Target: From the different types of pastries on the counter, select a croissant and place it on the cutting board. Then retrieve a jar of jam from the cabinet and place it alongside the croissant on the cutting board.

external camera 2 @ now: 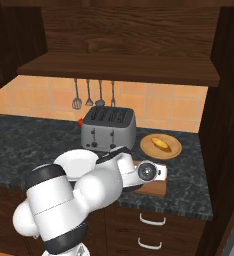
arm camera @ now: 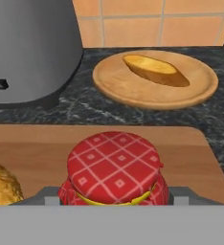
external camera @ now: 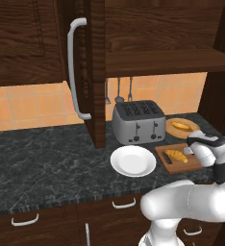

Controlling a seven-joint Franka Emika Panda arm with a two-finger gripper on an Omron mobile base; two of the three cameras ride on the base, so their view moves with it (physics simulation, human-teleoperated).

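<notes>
Here, low over the reddish-brown wooden cutting board (arm camera: 190, 158), the end effector (arm camera: 111, 201) pinches the small red-lidded jam jar (arm camera: 115, 167) beside the golden croissant (external camera: 176, 155), so the placing step seems nearly done, needing only release.

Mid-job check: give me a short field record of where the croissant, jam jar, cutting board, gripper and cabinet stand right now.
croissant: lying on the cutting board
jar of jam: red checked lid, between the gripper's fingertips, over the board beside the croissant
gripper: at the board's right part; grip cannot be confirmed
cabinet: door swung open
other: bun on round wooden plate; toaster; white plate
</notes>
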